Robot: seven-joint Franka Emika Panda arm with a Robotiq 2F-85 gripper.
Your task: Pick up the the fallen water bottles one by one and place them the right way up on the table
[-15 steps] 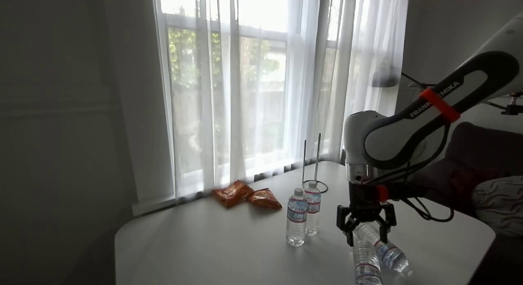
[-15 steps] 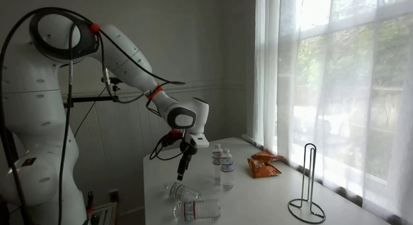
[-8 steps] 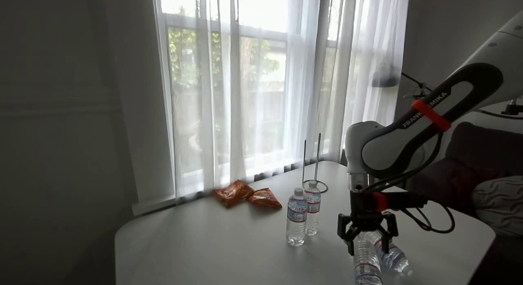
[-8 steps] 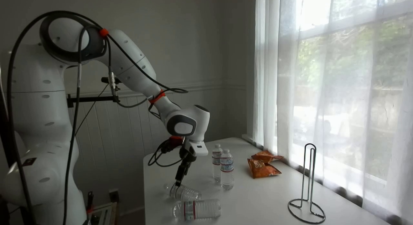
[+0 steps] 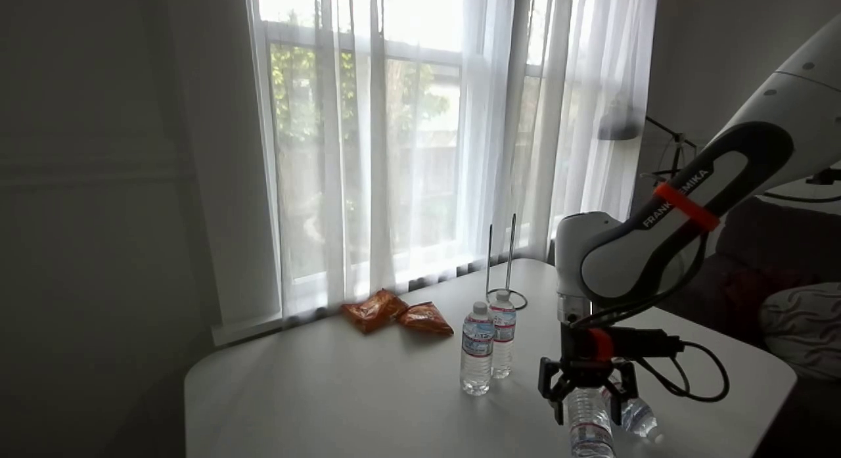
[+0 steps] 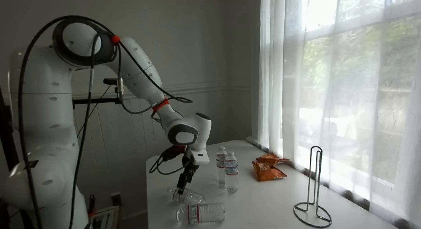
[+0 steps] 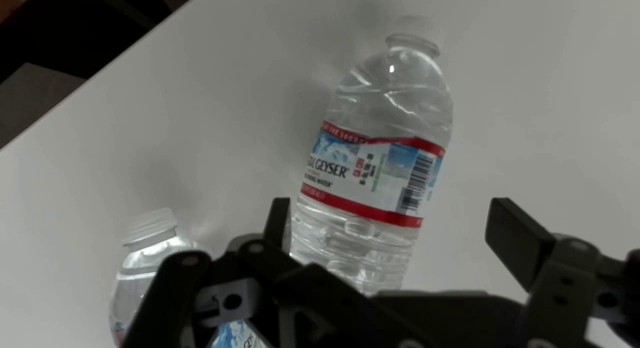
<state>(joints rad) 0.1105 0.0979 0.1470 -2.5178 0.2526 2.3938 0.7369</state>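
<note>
two fallen water bottles (image 7: 372, 173) (image 7: 142, 280) lie on table (image 5: 355, 395); gripper (image 7: 391, 220) spread, jaws either side of one in wrist view, likely aligned crosswise for squeezing body.

Two fallen bottles (image 6: 201, 213) lie near upright bottles (image 6: 231, 172) on the table (image 6: 263, 207)

Clear fallen water bottles (image 6: 210, 213) with white-and-blue labels (image 7: 375, 173) banded in red, black pincer (image 5: 587, 413), pale grey table (image 5: 341, 392), orange snack packets (image 5: 374, 311), white arm (image 6: 144, 63) with black trim (image 5: 775, 142), red-orange band (image 5: 686, 207), white curtains (image 5: 489, 136), pale cushion (image 5: 805, 326) with dark wavy pattern
</note>
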